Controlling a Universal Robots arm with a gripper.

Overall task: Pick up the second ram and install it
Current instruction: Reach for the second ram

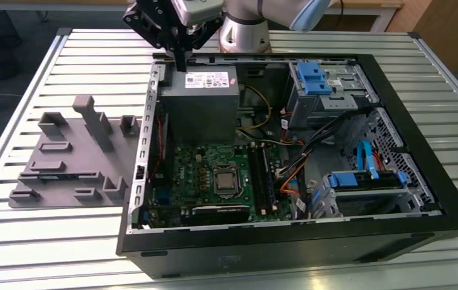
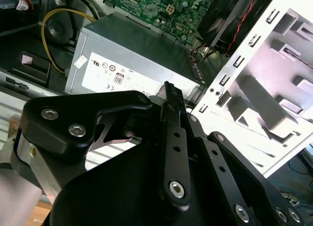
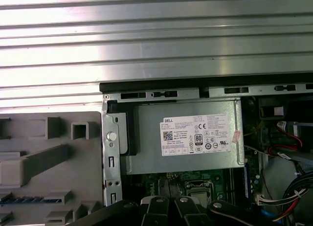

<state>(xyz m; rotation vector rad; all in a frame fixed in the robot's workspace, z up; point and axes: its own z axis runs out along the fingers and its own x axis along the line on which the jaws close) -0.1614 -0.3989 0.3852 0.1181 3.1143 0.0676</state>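
Gripper (image 1: 180, 63) hangs above the far edge of the open computer case (image 1: 422, 181), fingers pointing down over the labelled end of the grey power supply (image 1: 199, 99). Fingers drawn together into one narrow dark bar; nothing seen pinched between them. In the second wrist view the gripper (image 2: 169, 87) shows the same, with tips pressed close and the power supply's white label (image 2: 115, 79) beyond them. In the first wrist view the tips (image 3: 165, 188) sit over the near edge of the motherboard (image 3: 195, 184), not touching it.

Below the power supply in the exterior view lies the green motherboard (image 1: 212, 181), with the square processor socket (image 1: 225, 180) at its middle and long dark memory slots (image 1: 260, 175) just beside it, toward the exterior view's right. Blue drive caddies (image 1: 313, 78) sit farther that way.

Outside the case, on the exterior view's left, a grey tray (image 1: 60, 154) with upright blocks rests on the slatted metal table (image 1: 84, 66). The second ram (image 3: 29, 200) appears in the first wrist view as a thin blue strip set on edge in one of the tray's slots, well apart from the gripper.
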